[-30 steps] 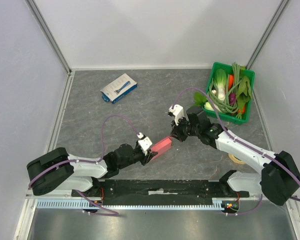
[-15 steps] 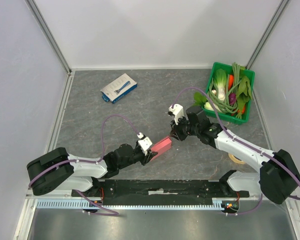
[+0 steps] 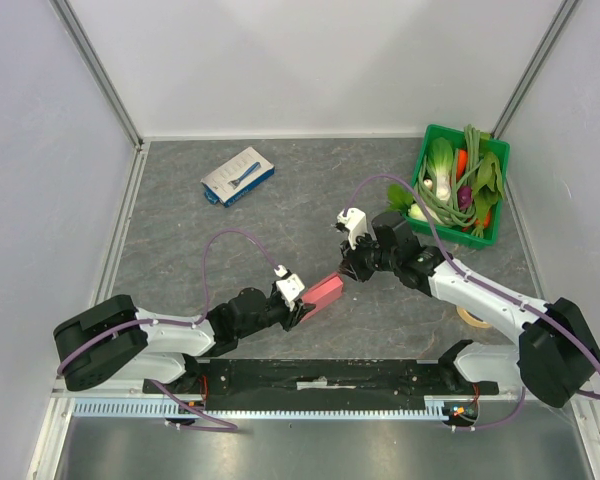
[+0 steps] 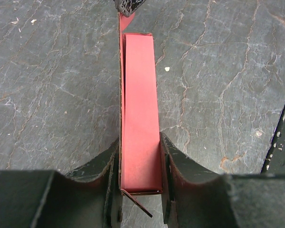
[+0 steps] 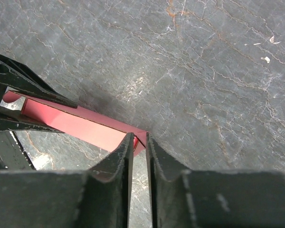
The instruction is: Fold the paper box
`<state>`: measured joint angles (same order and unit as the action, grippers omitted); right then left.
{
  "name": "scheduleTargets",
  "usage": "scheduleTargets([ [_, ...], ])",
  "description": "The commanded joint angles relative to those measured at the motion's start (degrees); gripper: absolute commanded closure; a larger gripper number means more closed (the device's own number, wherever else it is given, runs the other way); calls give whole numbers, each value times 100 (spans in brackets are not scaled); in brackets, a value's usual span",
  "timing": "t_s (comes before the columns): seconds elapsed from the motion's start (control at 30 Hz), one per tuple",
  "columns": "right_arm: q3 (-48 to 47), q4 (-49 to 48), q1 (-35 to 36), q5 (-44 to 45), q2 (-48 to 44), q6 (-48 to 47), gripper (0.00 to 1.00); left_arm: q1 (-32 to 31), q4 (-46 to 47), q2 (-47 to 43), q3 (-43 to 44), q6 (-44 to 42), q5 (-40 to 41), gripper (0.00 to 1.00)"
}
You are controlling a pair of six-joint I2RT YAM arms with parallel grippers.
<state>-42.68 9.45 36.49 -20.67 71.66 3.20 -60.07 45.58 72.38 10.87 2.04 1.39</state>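
We are clamping the part-folded paper box (image 3: 324, 291) in the left pincer (image 4: 139, 140); the right pincer (image 5: 139, 138), barely parted, is meeting its untucked flap (image 4: 127, 21).

Right tool (image 5: 139, 138) loosened slightly at paper box (image 4: 140, 109)

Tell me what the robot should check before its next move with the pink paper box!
1. Left gripper squeezes the paper box on both sides: ok.
2. Right gripper sits at the box's far corner: ok.
3. Right gripper really pinches that corner: cannot tell.
4. All tabs are tucked in: not ok, one sticks out by the left gripper.
5. White-and-blue box and green basket are well away from both arms: not ok, the basket is close to the right arm.
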Motion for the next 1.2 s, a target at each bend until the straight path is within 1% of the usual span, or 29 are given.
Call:
scheduleTargets([
  [0.0, 22, 4, 69, 36, 6, 58, 73, 22, 267, -49, 38, -196, 11, 89],
  [0.17, 22, 57, 69, 334, 6, 58, 70, 22, 267, -66, 29, -196, 2, 89],
  [0.37, 31, 30, 60, 72, 32, 58, 72, 22, 267, -75, 38, -196, 11, 89],
  [0.47, 75, -40, 51, -130, 24, 58, 68, 22, 267, -75, 29, -196, 19, 89],
  [0.6, 119, -75, 60, -280, 15, 84, 70, 22, 267, -101, 11, -196, 37, 89],
  [0.73, 181, -119, 60, -350, 6, 128, 76, 22, 276, -101, 2, -196, 37, 89],
  [0.83, 189, -128, 69, -350, -11, 146, 71, 22, 293, -84, 3, -196, 46, 89],
  [0.9, 198, -128, 69, -359, -29, 163, 72, 22, 293, -75, 11, -196, 37, 89],
  [1.07, 216, -110, 60, -377, -55, 198, 78, 22, 293, -92, -6, -196, 46, 89],
  [1.17, 225, -128, 60, -350, -161, 198, 85, 22, 293, -84, 2, -196, 55, 89],
])
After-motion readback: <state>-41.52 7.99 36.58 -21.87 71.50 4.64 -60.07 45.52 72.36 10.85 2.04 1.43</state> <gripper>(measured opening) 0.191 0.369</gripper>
